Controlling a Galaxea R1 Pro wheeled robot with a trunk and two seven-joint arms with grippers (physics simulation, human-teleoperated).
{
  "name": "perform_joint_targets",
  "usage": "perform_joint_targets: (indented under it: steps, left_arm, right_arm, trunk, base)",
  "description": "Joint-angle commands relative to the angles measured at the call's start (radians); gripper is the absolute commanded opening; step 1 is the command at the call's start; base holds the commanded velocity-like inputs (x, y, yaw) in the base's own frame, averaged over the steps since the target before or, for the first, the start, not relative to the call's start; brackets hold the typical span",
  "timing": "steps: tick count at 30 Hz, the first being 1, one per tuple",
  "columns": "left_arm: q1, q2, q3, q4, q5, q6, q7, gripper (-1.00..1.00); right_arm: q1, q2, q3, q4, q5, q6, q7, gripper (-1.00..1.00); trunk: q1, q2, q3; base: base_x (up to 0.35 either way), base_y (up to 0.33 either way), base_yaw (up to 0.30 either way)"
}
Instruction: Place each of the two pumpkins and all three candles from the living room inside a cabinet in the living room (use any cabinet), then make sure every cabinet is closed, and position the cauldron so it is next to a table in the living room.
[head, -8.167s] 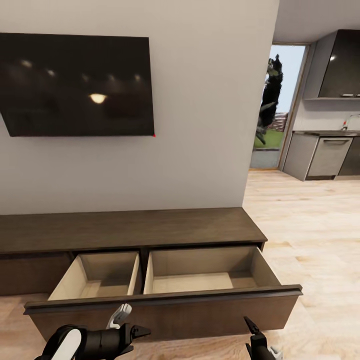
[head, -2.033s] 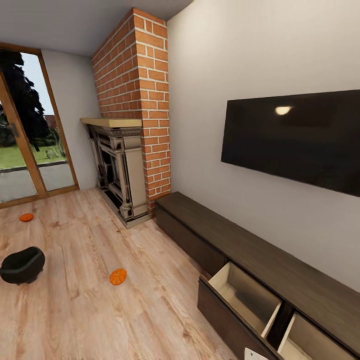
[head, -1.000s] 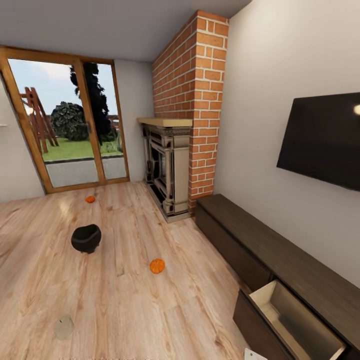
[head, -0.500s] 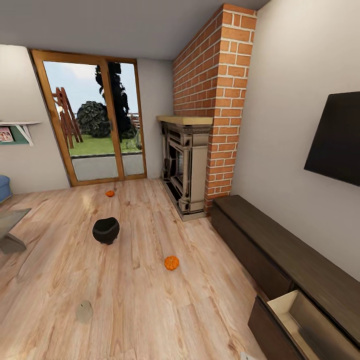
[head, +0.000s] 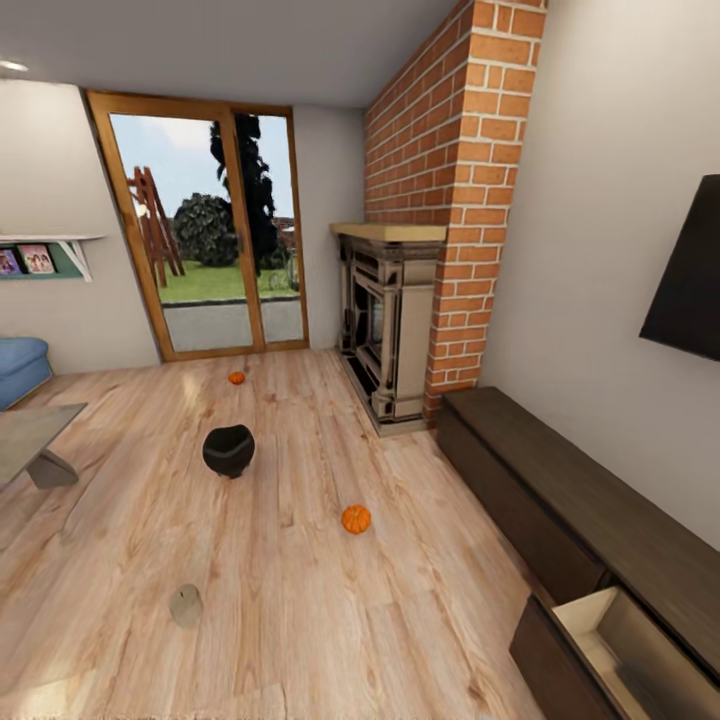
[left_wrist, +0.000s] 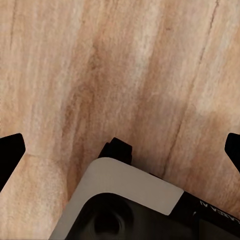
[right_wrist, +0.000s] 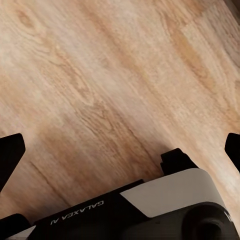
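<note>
Cabinet (head: 560, 500) drawer cut off at frame edge, candle (head: 186, 605) blurry — indistinct

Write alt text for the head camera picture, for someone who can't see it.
A living room's wood floor holds a black cauldron, two orange pumpkins and a grey candle. At right, a dark cabinet has one drawer open beside a brick fireplace.

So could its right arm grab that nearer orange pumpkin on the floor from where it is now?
Probably not. The nearer pumpkin sits well out across bare floor, and the right gripper, open, has only planks beneath it. The robot would likely have to roll closer first.
</note>
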Motion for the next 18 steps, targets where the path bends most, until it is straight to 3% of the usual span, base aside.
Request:
perform_joint_targets:
  steps: [1,8,18]
  left_arm:
    - [0.000,0.000,0.000,0.000,0.000,0.000,0.000,1.00]
    - [0.000,0.000,0.000,0.000,0.000,-0.001,0.000,1.00]
    - [0.000,-0.001,0.000,0.000,0.000,-0.009,0.000,1.00]
  right_arm:
    - [0.000,0.001,0.000,0.000,0.001,0.001,0.000,1.00]
    - [0.000,0.002,0.000,0.000,0.001,0.003,0.000,1.00]
    - [0.000,0.003,0.003,0.000,0.002,0.003,0.000,1.00]
  trunk:
    - [0.000,0.000,-0.002]
    - [0.000,0.000,-0.012]
    - [0.000,0.000,-0.028]
  base:
    - [0.094,0.030,0.119]
    - [0.115,0.063,0.119]
    - [0.010,0.005,0.119]
